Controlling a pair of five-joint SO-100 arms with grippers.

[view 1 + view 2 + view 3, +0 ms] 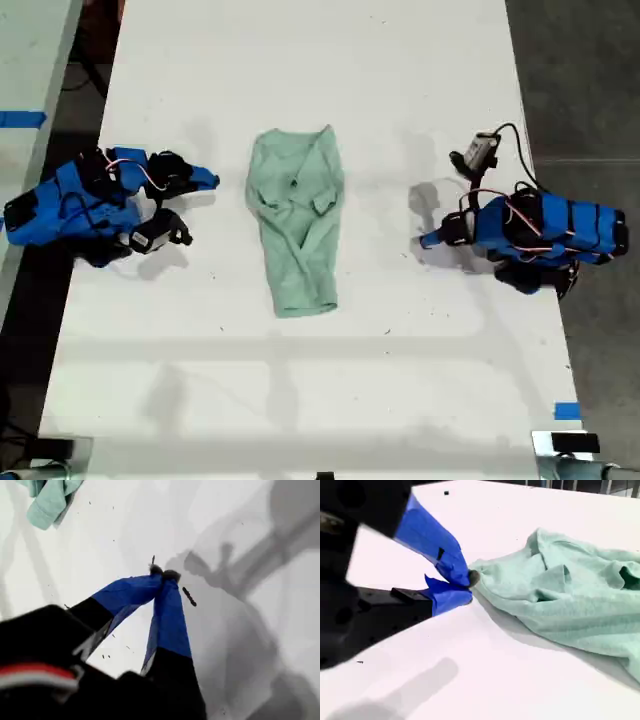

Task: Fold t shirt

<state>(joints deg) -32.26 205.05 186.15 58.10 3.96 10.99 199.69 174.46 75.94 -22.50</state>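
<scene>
Midway across the white counter (pixel 330 380) lies the t shirt (pixel 296 225), pale mint green and wrinkled. It is folded into a narrow strip running lengthwise, about equally far from the counter's edges on the exterior view's left and right. My second gripper (pixel 208 181) hovers just above the counter near the edge on the exterior view's left and points at the shirt's wider end. Its blue jaws are together on nothing. The second wrist view puts the tip (pixel 468 585) right by the fabric's (pixel 570 600) edge, while the exterior view shows a bare strip of counter between them. My first gripper (pixel 428 240) sits toward the opposite edge, farther from the shirt. Its jaws (pixel 162 573) are pressed tip to tip and empty, with only a corner of cloth (pixel 47 500) in sight.
</scene>
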